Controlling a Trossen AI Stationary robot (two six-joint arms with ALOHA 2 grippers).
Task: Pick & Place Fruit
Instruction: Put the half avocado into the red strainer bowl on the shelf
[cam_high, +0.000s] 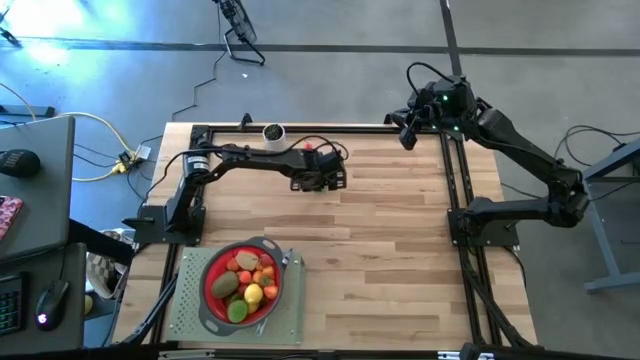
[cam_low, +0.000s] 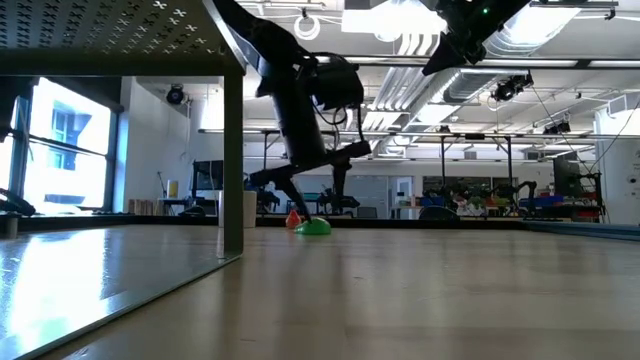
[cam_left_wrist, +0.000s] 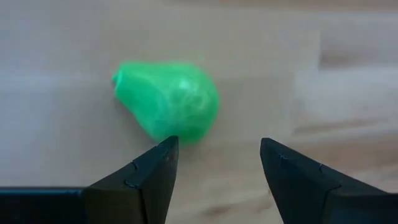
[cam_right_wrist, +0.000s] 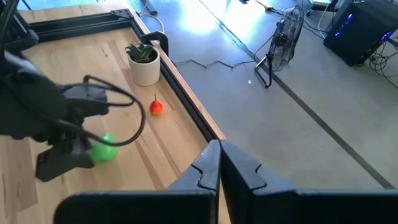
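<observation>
A green pear-shaped fruit (cam_left_wrist: 168, 99) lies on its side on the wooden table near the far edge, also visible in the low view (cam_low: 316, 227). My left gripper (cam_left_wrist: 217, 155) hangs open just above it and slants down; the pear lies just ahead of one fingertip, not between the two. A small red-orange fruit (cam_right_wrist: 156, 107) rests on the table beside it, nearer the far edge. My right gripper (cam_right_wrist: 219, 165) is shut and empty, held high over the table's far right corner (cam_high: 405, 132).
A red strainer (cam_high: 212, 262) with a grey rim holds several fruits and sits on a grey metal stand at the near left. A white pot with a plant (cam_high: 272, 132) stands at the far edge. Black frame rails (cam_high: 455, 190) run along the table's sides.
</observation>
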